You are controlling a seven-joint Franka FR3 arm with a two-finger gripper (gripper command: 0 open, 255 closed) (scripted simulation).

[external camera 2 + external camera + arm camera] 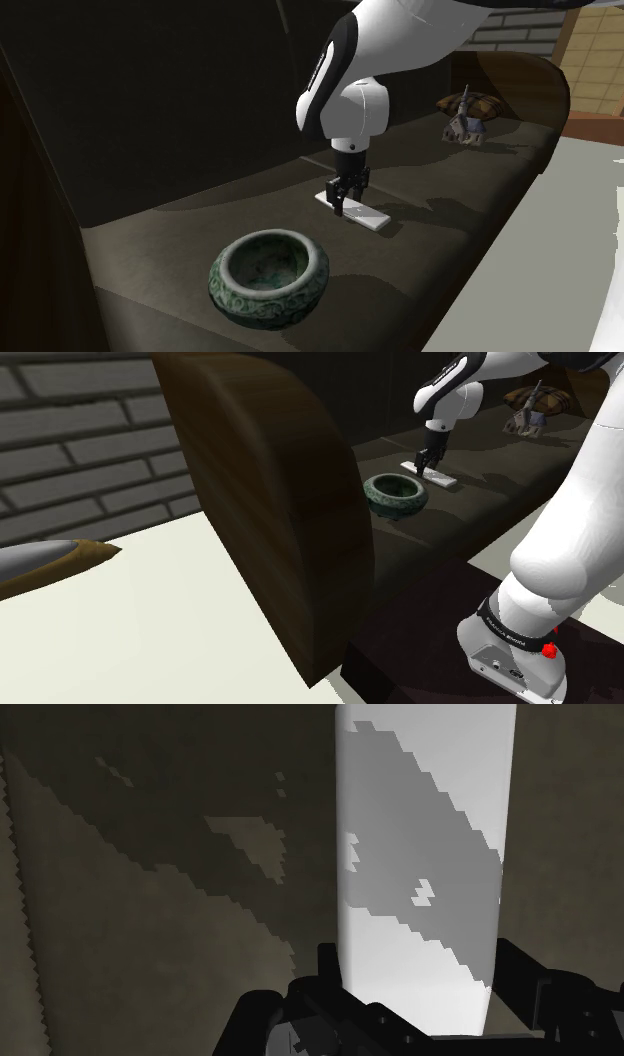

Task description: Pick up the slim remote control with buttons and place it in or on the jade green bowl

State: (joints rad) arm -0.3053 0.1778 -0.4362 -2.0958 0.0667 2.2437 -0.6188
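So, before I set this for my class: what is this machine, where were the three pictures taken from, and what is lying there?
It is a white robot arm ending in a black gripper, a two-fingered clamp. The shoulder view looks from beside the arm's base, past a dark sofa armrest. The second exterior view looks at the sofa seat from nearer the bowl. The wrist view comes from a camera on the hand, looking along the gripper. On the seat lie a slim white remote and, apart from it, an empty green bowl. The gripper is down at the remote, which lies flat. I cannot tell whether it is gripped.
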